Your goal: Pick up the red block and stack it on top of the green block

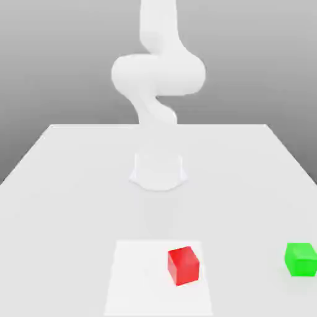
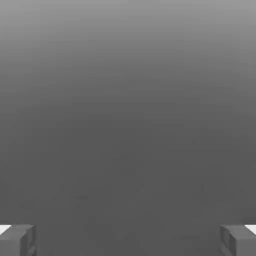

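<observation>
Jaws spreading wide apart, your gripper (image 2: 128, 241) is holding nothing; only plain grey is showing between them. Behind it, your arm (image 1: 162, 74) is rising above the far part of the table (image 1: 68, 223), while both blocks are lying nearer the exterior view's camera. The red block (image 1: 184, 266) is sitting on the pale square (image 1: 139, 288), close to its edge on the exterior view's right, and is standing a little turned against that edge. The green block (image 1: 301, 260) is resting on the table, well apart from it, towards the exterior view's right.

You are facing the first step, by the look of it: reaching for red, with the pick and the stack both waiting. Your next move is calling for bringing the hand over red, pointing it down and matching the wrist to the block's turned faces before lowering.
</observation>
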{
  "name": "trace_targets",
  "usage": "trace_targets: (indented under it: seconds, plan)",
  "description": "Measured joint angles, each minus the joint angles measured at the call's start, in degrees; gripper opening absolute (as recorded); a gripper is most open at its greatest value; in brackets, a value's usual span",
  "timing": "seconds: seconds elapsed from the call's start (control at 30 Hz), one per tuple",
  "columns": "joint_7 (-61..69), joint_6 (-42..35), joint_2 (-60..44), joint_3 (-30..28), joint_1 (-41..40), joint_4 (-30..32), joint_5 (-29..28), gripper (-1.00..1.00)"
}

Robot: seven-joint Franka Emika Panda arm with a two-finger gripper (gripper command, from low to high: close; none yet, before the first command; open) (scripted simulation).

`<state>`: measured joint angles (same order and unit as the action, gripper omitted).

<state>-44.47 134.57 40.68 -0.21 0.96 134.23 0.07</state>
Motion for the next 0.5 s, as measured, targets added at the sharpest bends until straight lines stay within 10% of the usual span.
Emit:
trace_targets:
  seconds: [0.5]
  plan:
    - [8.6,17.1,-31.6,0.2,4.5,14.9,0.7,0.0]
